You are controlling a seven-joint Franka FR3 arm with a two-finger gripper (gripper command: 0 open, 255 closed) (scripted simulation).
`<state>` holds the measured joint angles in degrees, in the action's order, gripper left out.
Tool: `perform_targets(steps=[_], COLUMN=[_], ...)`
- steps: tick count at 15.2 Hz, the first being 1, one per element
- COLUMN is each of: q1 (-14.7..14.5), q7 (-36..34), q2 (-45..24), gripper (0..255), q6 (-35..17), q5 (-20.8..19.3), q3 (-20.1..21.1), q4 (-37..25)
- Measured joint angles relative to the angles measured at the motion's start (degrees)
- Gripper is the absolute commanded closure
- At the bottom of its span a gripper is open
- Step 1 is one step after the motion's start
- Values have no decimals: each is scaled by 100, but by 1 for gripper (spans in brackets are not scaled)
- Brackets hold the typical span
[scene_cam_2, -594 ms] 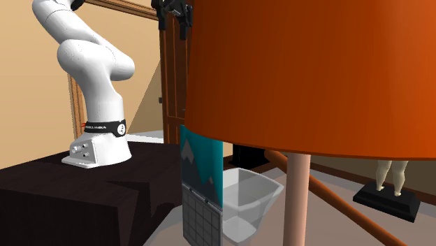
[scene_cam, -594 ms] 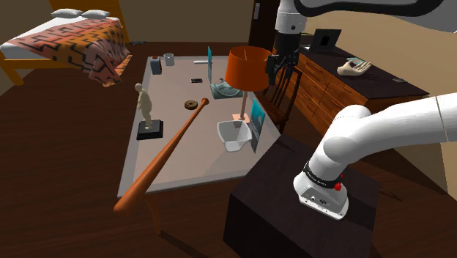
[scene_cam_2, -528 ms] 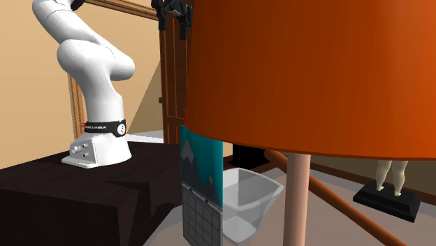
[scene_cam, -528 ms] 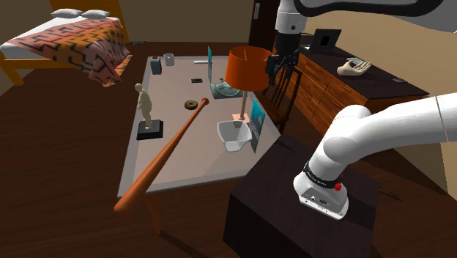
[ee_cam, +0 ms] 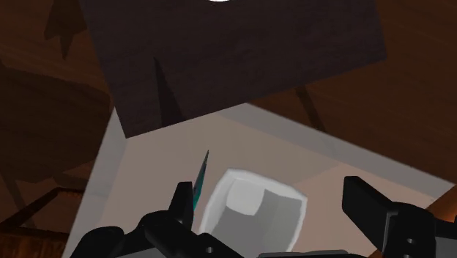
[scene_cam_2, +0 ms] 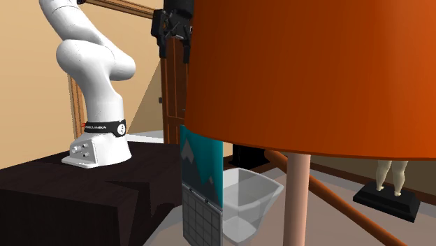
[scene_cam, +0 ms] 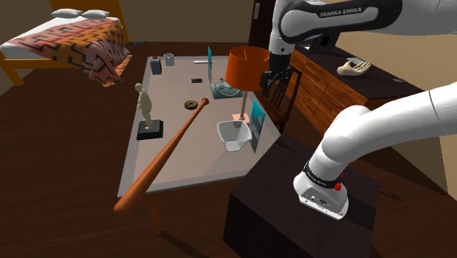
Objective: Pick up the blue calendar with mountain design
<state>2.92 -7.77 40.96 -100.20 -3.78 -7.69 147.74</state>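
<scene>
Pincer point(scene_cam: 275, 82) hangs above the tabletop point(scene_cam: 176, 157) beside the orange lamp point(scene_cam: 246, 67), its fingers spread wide and holding nothing. Below it the blue calendar point(scene_cam: 257, 121) stands upright at the edge nearest the stand point(scene_cam: 285, 205), just beside a white bin point(scene_cam: 234, 135).

White lettering "FRANKA EMIKA" runs along a dark section of the arm point(scene_cam: 338, 13). Marks on the base band point(scene_cam_2: 105, 128) and the calendar point(scene_cam_2: 201, 196) grid are too small to read.
</scene>
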Motion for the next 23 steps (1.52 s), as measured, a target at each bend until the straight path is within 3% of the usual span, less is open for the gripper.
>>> perform_targets(steps=[11,19,20,23], q1=[300,281,278,276], q7=[272,430,435,446], q2=[-1819,-2483,-2512,-2549], gripper=[0,0,255,255], q6=[-2170,-2987,-3028,-3075], q5=[-54,36,42,48], q3=[-742,-895,-898,-905], q4=[554,726,739,748])
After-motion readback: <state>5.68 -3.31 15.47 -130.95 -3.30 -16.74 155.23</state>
